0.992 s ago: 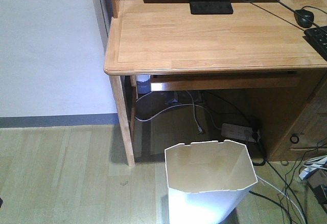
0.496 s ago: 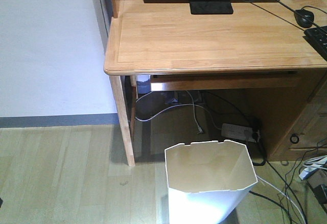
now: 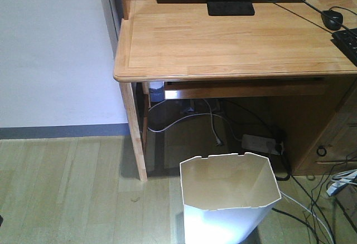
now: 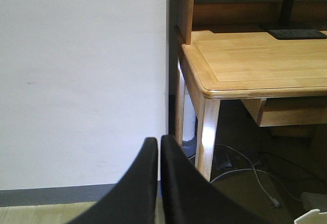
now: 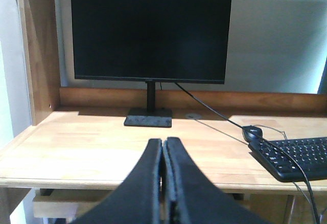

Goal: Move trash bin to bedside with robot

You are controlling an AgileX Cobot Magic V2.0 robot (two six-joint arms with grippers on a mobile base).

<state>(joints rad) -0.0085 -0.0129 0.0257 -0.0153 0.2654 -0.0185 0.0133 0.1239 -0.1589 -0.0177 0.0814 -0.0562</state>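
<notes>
Right now the trash bin (image 3: 220, 224) is standing upright on the wooden floor just in front of the desk (image 3: 234, 38), and neither arm is touching it. The left gripper (image 4: 158, 141) is holding its jaws pressed together on nothing and pointing at the wall beside the desk leg (image 4: 207, 132). The right gripper (image 5: 163, 141) is likewise closed and empty, aiming over the desktop toward the monitor (image 5: 150, 32). The likeliest trouble is coming from those closed jaws: if one is descending on the notched rim without spreading first, it is probably going to knock the light bin over or shove it under the desk instead of pinching it. A one-sided grip on such a thin wall is also risking flex and slip, leaving the bin swinging or dropping. Loose cables (image 3: 304, 202) are lying on the floor just right of the bin, with a power strip (image 3: 259, 142) behind it, so dragging instead of lifting may be snagging them. The bed is not showing in any view, so the base will be turning blind near the desk leg.
</notes>
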